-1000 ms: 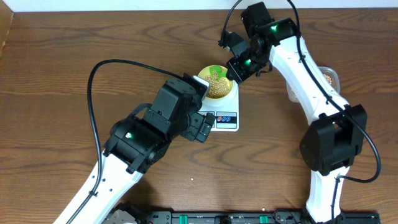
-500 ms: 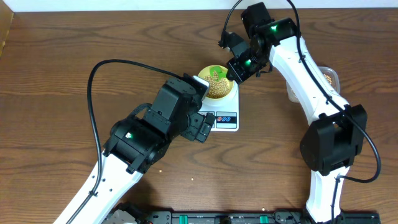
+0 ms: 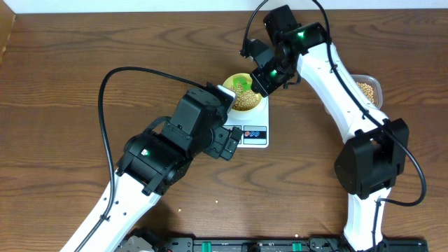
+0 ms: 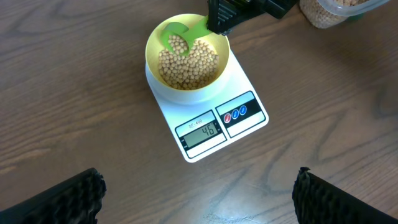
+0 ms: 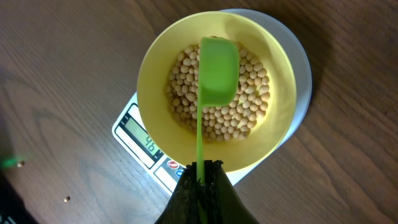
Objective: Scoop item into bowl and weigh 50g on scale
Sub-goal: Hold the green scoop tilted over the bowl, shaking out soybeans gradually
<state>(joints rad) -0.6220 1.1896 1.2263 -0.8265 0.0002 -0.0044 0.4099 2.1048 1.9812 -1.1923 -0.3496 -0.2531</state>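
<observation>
The pale yellow bowl [image 4: 186, 57] [image 5: 273, 143] [image 3: 234, 81] stands on the white scale [image 4: 211, 127] [image 5: 137, 127] [image 3: 253, 134] and holds a pile of tan beans [image 4: 189, 65] [image 5: 249, 109] [image 3: 245, 100]. The display reads 46. My right gripper [image 5: 201, 171] [image 3: 264, 77] is shut on the handle of a green scoop [image 5: 217, 68] [image 4: 174, 36], held over the bowl with a few beans in it. My left gripper [image 4: 196, 199] is open and empty, above bare table in front of the scale.
A clear plastic tub of beans [image 3: 367, 89] [image 4: 336, 11] stands to the right of the scale, beside the right arm. A few stray beans [image 3: 215, 203] lie on the wooden table near the front.
The right gripper and scoop have shifted slightly over the bowl. The left arm has not moved.
</observation>
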